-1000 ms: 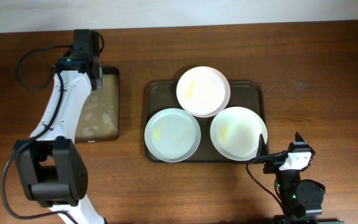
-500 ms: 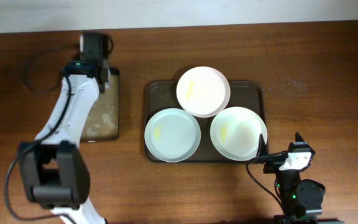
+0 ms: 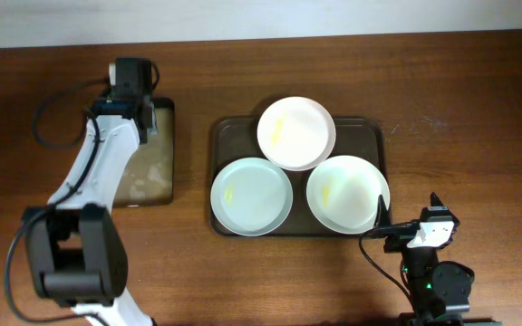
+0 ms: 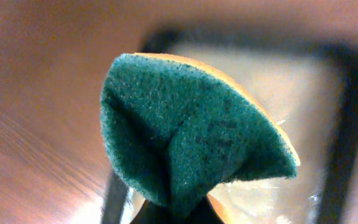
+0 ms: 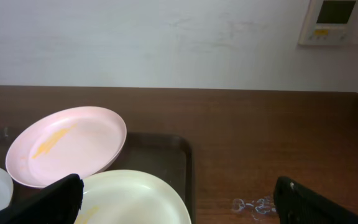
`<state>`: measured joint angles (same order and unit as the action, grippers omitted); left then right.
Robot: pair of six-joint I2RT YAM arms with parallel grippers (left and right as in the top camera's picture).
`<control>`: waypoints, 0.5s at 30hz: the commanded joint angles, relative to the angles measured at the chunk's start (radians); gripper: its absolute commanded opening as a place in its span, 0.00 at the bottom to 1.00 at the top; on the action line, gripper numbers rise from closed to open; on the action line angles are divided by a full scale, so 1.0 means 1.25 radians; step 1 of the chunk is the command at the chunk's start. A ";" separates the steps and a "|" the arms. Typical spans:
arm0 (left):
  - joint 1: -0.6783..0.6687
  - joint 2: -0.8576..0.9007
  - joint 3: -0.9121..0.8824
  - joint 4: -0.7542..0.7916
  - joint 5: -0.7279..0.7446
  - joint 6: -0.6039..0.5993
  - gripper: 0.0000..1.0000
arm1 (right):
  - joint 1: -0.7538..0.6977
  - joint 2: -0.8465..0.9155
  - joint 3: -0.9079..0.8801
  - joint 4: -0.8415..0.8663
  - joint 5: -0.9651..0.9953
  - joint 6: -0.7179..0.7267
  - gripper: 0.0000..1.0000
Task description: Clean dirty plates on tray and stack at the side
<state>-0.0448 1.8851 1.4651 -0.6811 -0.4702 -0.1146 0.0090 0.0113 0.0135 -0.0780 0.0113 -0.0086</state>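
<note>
While clamped on the folded green sponge [image 4: 191, 137], left gripper [image 4: 179, 218] hangs above the black tray [image 3: 157, 177] | right gripper [image 5: 179, 202] spread wide, empty, near brown tray [image 3: 227, 131] | three plates [image 3: 251, 196] on it, the rear one overlapping the others.

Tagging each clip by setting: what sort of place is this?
Probably an indoor test room, not a real kitchen: a wooden table against a plain white wall, a wall-mounted control panel, and smeared plates staged on a tray.
</note>
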 commanded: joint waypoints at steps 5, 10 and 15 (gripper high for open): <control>-0.002 -0.114 0.140 -0.096 0.048 -0.022 0.00 | -0.003 -0.004 -0.006 -0.003 0.007 -0.002 0.98; -0.006 -0.250 0.159 -0.180 0.353 -0.022 0.00 | -0.003 -0.004 -0.006 -0.003 0.007 -0.002 0.98; -0.025 -0.263 0.138 -0.367 0.685 -0.022 0.00 | -0.003 -0.004 -0.006 -0.003 0.007 -0.002 0.98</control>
<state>-0.0509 1.5135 1.6752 -1.0588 0.0490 -0.1333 0.0090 0.0113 0.0135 -0.0780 0.0113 -0.0078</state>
